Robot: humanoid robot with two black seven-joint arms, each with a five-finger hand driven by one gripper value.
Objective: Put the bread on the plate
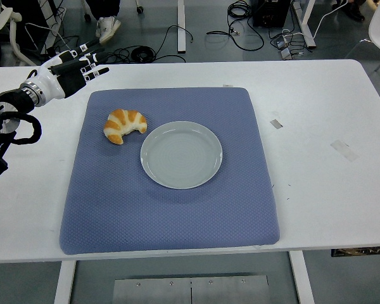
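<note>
Currently, one bread [124, 125], a croissant-shaped piece with pale and golden bands, is seen lying on the blue mat [171, 209], just beside the upper left rim of the plate [181, 154] and not touching it so far as can be told. The plate is empty, so the placing has not yet been done.

The left hand [76, 69] is held over the worktop [316, 126] near the mat's far left corner, well apart from the bread, its fingers [96, 71] stretched out and relaxed with nothing grasped. The right hand is not seen at all.

The bread is judged to be light, soft and easily crushed, with a flaky crust that could shed or dent under a hard squeeze; its surface is probably dry enough not to slip. A gentle grip across the thick middle of the curve is advised, with fingers on one flank and the thumb on the other, since the thin tips may bend or break off. Only a short carry to the right would be needed.

By count: one bread, one plate, one mat, one worktop, one hand in view. A few small pieces of tape [276, 123] are seen on the bare worktop to the right.
</note>
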